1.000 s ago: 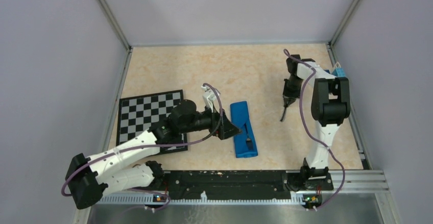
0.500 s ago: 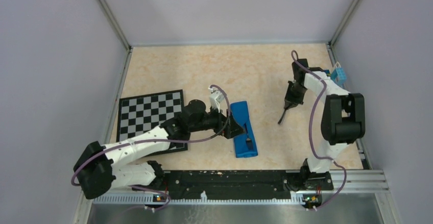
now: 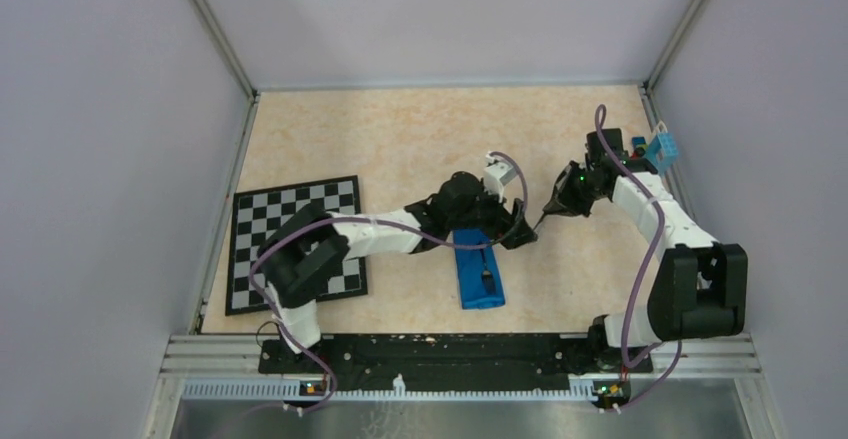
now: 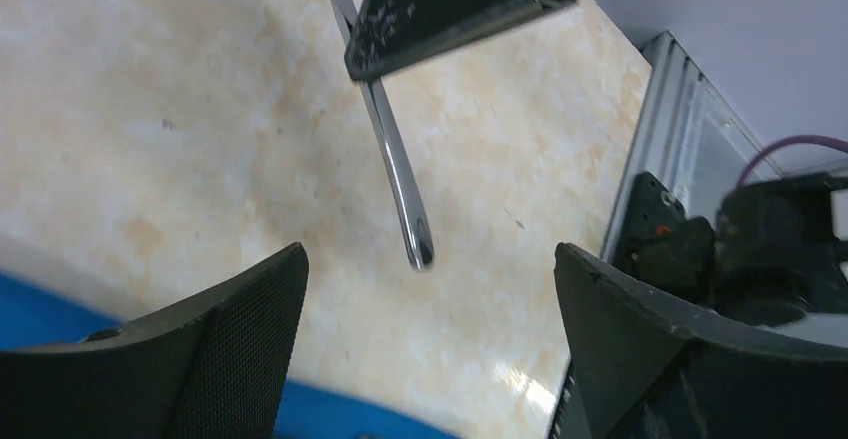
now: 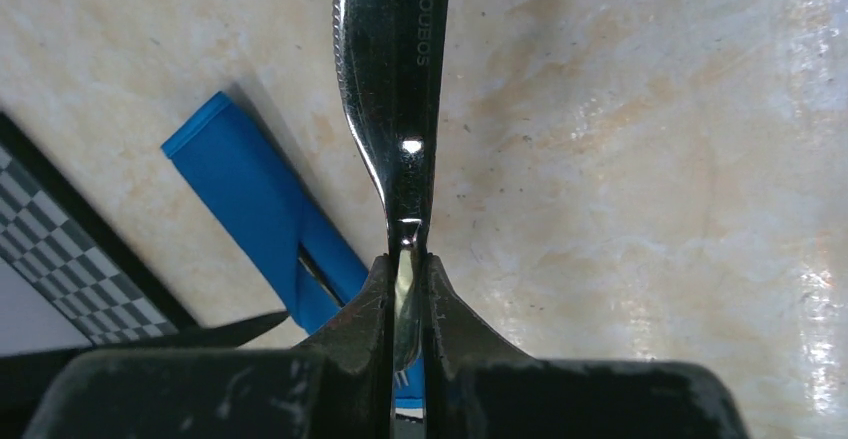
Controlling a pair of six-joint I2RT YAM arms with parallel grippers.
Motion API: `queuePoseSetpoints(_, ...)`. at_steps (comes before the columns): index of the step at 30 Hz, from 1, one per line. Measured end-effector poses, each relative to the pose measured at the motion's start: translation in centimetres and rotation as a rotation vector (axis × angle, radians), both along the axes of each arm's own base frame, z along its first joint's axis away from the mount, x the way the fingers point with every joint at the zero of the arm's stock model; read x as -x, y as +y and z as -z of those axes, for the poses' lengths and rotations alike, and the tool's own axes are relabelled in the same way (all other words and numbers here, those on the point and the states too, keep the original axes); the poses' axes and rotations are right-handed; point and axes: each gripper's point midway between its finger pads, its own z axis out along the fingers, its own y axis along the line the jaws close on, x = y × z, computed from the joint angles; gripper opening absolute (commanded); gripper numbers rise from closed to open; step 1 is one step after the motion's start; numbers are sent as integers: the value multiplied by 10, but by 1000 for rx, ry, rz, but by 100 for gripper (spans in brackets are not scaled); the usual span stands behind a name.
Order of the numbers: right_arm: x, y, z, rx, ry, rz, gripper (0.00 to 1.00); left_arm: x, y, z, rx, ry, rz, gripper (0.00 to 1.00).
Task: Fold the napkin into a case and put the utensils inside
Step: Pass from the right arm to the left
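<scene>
Your right hand (image 5: 405,259), clamped on the silver knife (image 5: 395,79), holds it above the counter (image 3: 400,149) beside the blue case (image 3: 468,287), where the black utensil (image 3: 487,277) already shows, as your left hand (image 4: 428,259), spread wide apart, brackets the knife's free end, seemingly a handover, needing a square closing before release.

I get bright, even light from overhead, with soft shadows. In my right wrist view glare spots the knife (image 5: 395,79) and washes the table (image 5: 800,289) at its right edge; the right fingers (image 5: 355,324) up close look soft.
</scene>
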Motion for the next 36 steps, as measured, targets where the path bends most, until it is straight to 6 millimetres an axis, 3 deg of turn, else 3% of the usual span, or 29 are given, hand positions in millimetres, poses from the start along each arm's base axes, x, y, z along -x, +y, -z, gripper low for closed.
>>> queuePoseSetpoints(2, -1, 4, -6, -23, -16, 2, 0, -14, -23, 11, -15, -12, 21, 94)
queuePoseSetpoints(5, -2, 8, -14, -52, -46, 3, 0, -25, -46, 31, -28, -8, 58, 82)
queuePoseSetpoints(11, 1, 16, -21, -104, -68, 7, 0, -23, -53, 59, -58, 44, 90, 34)
queuePoseSetpoints(13, 3, 17, -23, -118, -71, 12, 0, -22, -53, 58, -55, 52, 92, 7)
queuePoseSetpoints(14, 3, 18, -24, -124, -75, 11, 0, -22, -54, 57, -48, 50, 94, 0)
queuePoseSetpoints(16, 5, 21, -28, -142, -87, 5, 4, -23, -53, 58, -54, 48, 88, 0)
queuePoseSetpoints(18, 7, 25, -33, -168, -109, -15, 33, -22, -50, 61, -70, 63, 82, 0)
queuePoseSetpoints(20, 9, 28, -38, -177, -133, -41, 49, -23, -41, 64, -90, 97, 74, 0)
queuePoseSetpoints(23, 7, 29, -51, -162, -225, -112, 56, -15, -13, 61, -110, 196, 86, 0)
queuePoseSetpoints(25, 7, 32, -64, -160, -324, -178, 58, -11, 17, 53, -111, 261, 85, 0)
queuePoseSetpoints(28, 12, 44, -88, -122, -525, -325, 63, -9, 62, 27, -116, 320, 70, 0)
queuePoseSetpoints(31, 44, 88, -127, -53, -898, -667, 75, -3, 94, -21, -77, 296, 89, 0)
queuePoseSetpoints(34, 101, 123, -156, -8, -1271, -1032, 74, 21, 115, -64, -38, 245, 151, 0)
queuePoseSetpoints(36, 134, 138, -177, 39, -1507, -1232, 72, 40, 126, -81, -31, 231, 195, 0)
